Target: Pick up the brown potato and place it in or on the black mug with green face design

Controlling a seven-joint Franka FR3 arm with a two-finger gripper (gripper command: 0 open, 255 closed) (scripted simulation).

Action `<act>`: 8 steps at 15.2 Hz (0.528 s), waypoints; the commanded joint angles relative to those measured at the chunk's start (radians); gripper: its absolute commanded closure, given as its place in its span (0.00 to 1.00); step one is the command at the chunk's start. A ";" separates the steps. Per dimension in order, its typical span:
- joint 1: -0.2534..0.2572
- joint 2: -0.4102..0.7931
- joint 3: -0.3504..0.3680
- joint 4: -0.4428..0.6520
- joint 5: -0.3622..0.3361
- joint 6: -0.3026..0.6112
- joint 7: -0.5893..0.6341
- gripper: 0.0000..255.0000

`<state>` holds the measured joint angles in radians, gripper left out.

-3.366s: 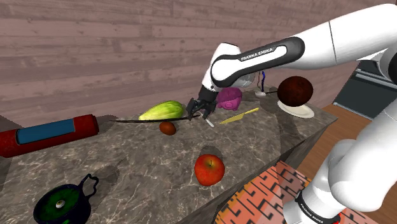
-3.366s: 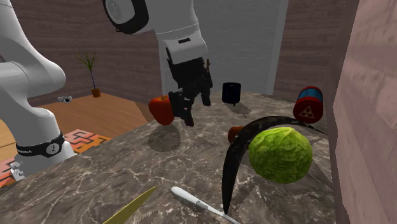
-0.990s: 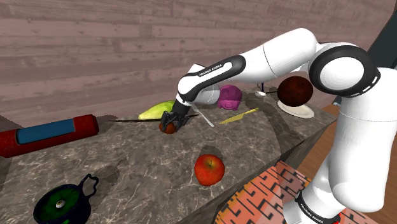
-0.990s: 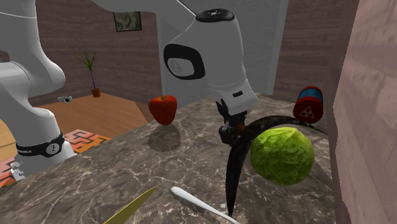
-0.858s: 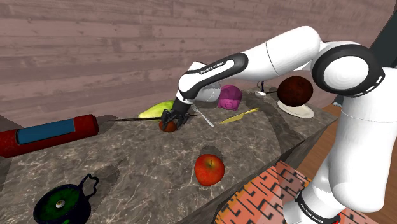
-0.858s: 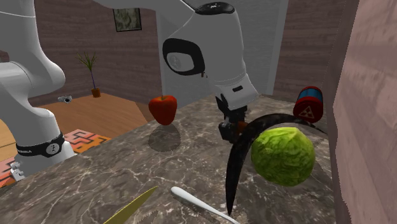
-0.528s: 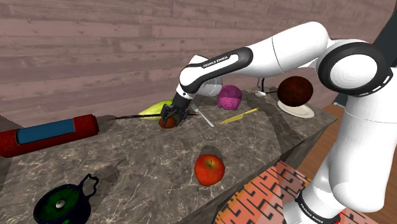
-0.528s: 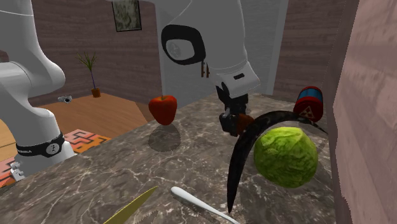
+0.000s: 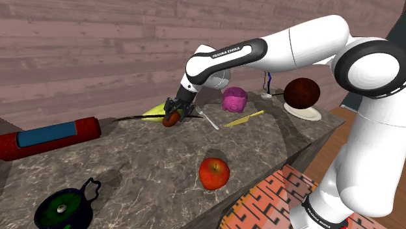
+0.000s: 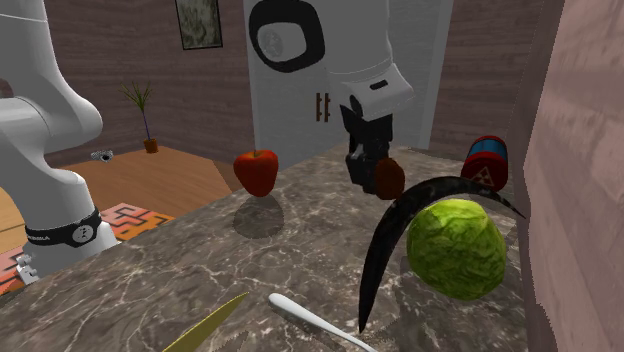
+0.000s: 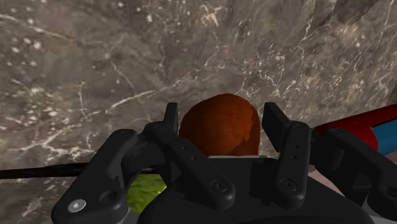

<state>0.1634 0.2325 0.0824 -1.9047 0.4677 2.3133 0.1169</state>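
- A white robot arm reaches over a dark marbled counter. Its black gripper points down near the wall side of the counter.
- The gripper is clamped on a brown potato. In the wrist view its fingers press against either side of the round, reddish-brown potato.
- In the second exterior view the potato sits at the tip of the gripper. It appears to hang a little above the counter surface, close to a green cabbage.
- A thin, black, curved blade arcs around the cabbage, on the side nearer the potato.
- The black mug stands at the shoulder view's lower left, at the near corner of the counter and well apart from the potato. It has green markings, and its handle points toward the counter's middle.
- A red apple rests near the counter's front edge, between the mug's end and the arm's stand.
- A red cylinder with a blue label lies on its side along the wall, at the shoulder view's left.
- To the shoulder view's right of the gripper lie a white fork and a yellow knife.
- Further to that side are a pink pig figure and a dark brown ball on a white plate (what the ball is cannot be told).
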 commanded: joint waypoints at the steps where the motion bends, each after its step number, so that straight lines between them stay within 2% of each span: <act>1: 0.000 -0.011 -0.002 0.011 -0.007 -0.021 0.012 1.00; 8: -0.001 -0.045 -0.007 0.059 -0.031 -0.098 0.049 1.00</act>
<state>0.1634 0.1874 0.0761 -1.8576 0.4406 2.2276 0.1613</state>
